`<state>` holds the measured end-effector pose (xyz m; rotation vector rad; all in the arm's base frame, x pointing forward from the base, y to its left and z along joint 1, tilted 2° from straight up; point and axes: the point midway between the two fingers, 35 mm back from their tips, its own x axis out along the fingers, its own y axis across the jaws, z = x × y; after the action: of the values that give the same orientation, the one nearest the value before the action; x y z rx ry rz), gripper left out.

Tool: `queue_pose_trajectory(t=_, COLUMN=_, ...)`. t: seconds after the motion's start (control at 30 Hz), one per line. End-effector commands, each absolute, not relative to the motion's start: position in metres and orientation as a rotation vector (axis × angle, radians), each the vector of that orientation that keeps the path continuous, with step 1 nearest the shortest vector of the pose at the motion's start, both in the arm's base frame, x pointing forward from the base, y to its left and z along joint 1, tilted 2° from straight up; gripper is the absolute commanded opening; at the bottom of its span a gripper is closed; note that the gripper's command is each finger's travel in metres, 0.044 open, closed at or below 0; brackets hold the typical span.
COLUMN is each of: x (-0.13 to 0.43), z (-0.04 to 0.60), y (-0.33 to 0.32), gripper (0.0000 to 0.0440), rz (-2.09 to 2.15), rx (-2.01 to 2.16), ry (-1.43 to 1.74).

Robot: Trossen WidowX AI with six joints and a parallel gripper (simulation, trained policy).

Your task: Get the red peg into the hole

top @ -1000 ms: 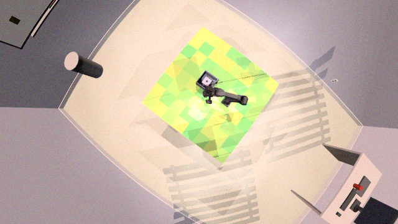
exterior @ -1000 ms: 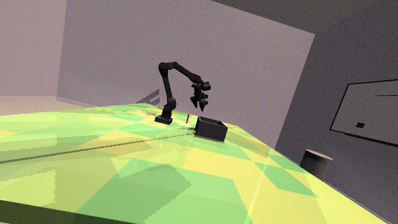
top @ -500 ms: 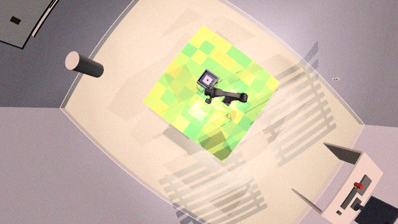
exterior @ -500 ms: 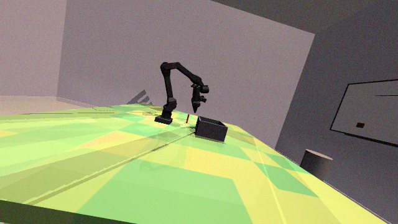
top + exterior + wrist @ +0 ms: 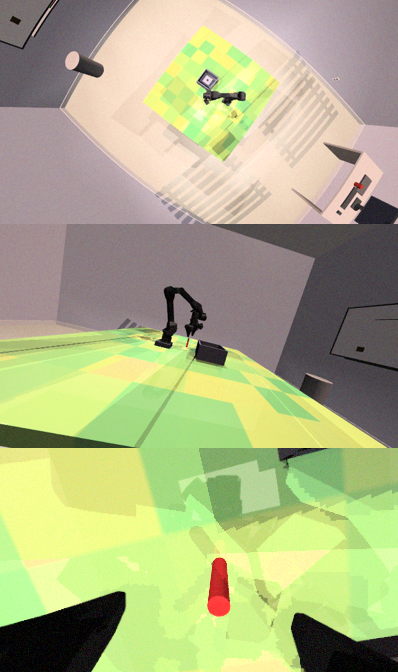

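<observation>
Black and jointed, the arm stands at the left in the side view, its gripper spread wide with nothing between the fingers. Just below them the red peg stands upright on the patchwork tabletop, ungripped. To its right sits the open box, the hole in its bottom plate unfilled. I'd judge it's all at the approach; grasping, carrying and inserting remain.

- In the exterior view, the gripper has shifted toward nine o'clock, away from the open box, and its tips have come just above the red peg.
- Both fingertips show there; half a second ago they overlapped into one.
- From the top, the arm has swung its gripper end toward six o'clock.
- The thin dark line from the box has turned from nearly three o'clock to between one and two.
</observation>
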<state>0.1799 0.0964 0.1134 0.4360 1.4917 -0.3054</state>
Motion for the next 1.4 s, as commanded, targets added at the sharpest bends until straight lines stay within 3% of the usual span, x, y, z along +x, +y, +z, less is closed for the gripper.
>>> queue_pose_trajectory(t=0.0, x=0.174, z=0.105, y=0.101, gripper=0.0440, rz=-0.444, rx=0.486, ry=1.500)
queue_pose_trajectory(t=0.67, x=0.178, z=0.044, y=0.108, gripper=0.0432, rz=-0.608, rx=0.495, ry=1.425)
queue_pose_trajectory(t=0.73, x=0.178, z=0.038, y=0.107, gripper=0.0400, rz=-0.612, rx=0.486, ry=1.425)
queue_pose_trajectory(t=1.23, x=0.176, z=0.017, y=0.098, gripper=0.0009, rz=-0.699, rx=0.430, ry=1.456)
queue_pose_trajectory(t=1.37, x=0.182, z=0.025, y=0.094, gripper=0.0000, rz=-0.706, rx=0.410, ry=1.427)
